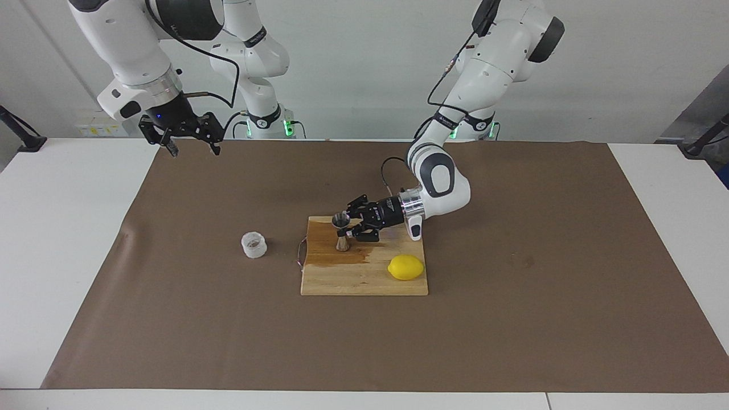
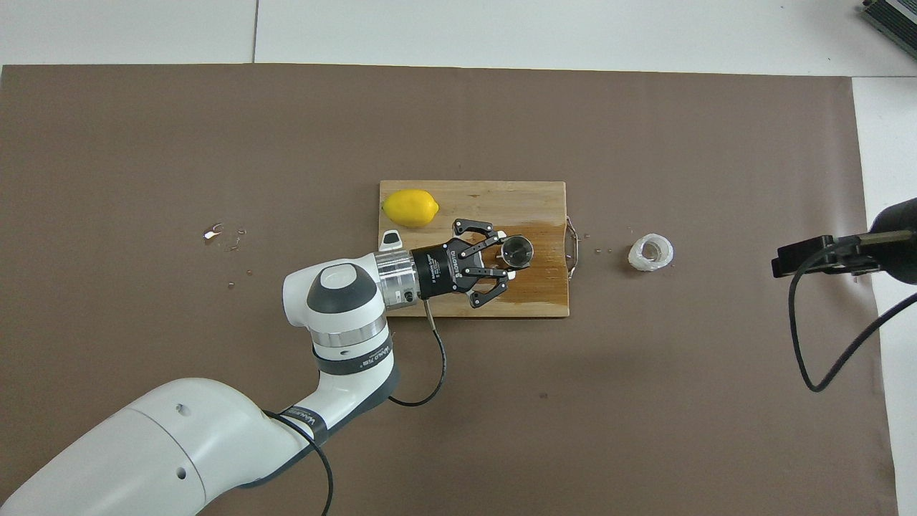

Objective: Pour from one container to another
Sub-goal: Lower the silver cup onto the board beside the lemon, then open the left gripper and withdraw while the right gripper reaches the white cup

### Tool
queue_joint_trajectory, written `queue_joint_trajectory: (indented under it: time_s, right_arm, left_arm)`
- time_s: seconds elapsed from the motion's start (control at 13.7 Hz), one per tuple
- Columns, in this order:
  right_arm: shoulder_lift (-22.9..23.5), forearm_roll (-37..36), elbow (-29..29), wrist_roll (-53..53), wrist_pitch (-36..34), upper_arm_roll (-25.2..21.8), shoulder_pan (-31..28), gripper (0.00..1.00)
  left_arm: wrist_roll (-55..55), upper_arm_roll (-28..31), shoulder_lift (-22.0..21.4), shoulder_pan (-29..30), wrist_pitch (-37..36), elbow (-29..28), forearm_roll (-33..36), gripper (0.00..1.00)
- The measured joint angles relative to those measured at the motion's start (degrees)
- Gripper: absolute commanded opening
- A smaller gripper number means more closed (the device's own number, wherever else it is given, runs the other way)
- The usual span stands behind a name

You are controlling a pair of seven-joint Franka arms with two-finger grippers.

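Facing view, left to right.

Right gripper [image 1: 192, 149]: waiting, raised over mat's [image 1: 512, 319] corner at right arm's end, jaws wide open, empty.

Cup [image 1: 253, 245]: upright on mat, at 9 o'clock of board [image 1: 364, 279], near it, not touching.

Jigger [image 1: 341, 232]: upright on board's wet patch, lemon [image 1: 405, 267] at its 4 o'clock.

Left gripper [image 1: 348, 228]: horizontal, low over board, closed on jigger's waist.

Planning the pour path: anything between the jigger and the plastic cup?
Little: the wet end of the cutting board, its metal handle, then brown mat with a few droplets before the cup. The overhead view shows it. Left gripper grips the jigger.
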Motion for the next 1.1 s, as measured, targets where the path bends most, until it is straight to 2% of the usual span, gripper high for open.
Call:
queue_joint_trajectory:
  time_s: [0.22, 0.37, 0.44, 0.51, 0.66, 0.8, 1.1]
  right_arm:
    - [0.0, 0.0, 0.0, 0.0, -0.4, -0.01, -0.03, 1.0]
    - [0.0, 0.0, -0.01, 0.0, -0.44, -0.09, -0.37, 1.0]
    - [0.0, 0.11, -0.01, -0.01, -0.46, -0.09, -0.59, 1.0]
    - [0.0, 0.54, -0.01, -0.62, -0.49, -0.09, -0.69, 1.0]
    - [0.0, 1.45, -0.03, -5.95, -0.49, -0.08, -0.7, 1.0]
    - [-0.08, 1.52, -0.62, -15.74, -0.49, -0.11, -1.0, 1.0]
    - [-0.75, 2.8, -4.93, -46.81, 3.73, -0.18, -3.57, 1.0]
  left_arm:
    - [0.17, 0.01, 0.0, -0.09, 0.31, -0.01, 0.0, 0.51]
    - [0.26, 0.03, -0.05, -0.27, 0.48, -0.01, -0.01, 0.7]
    - [0.33, 0.09, -0.14, -0.39, 0.55, -0.01, -0.02, 0.82]
    - [0.39, 0.1, -0.23, -0.42, 0.71, -0.01, -0.04, 1.0]
    - [0.71, 0.1, -0.33, -0.44, 0.92, -0.01, -0.04, 1.0]
    - [0.99, 0.1, -0.47, -0.46, 0.89, 0.0, -0.04, 1.0]
    - [0.99, 0.15, -1.87, -0.44, 0.23, 0.18, 0.21, 1.0]
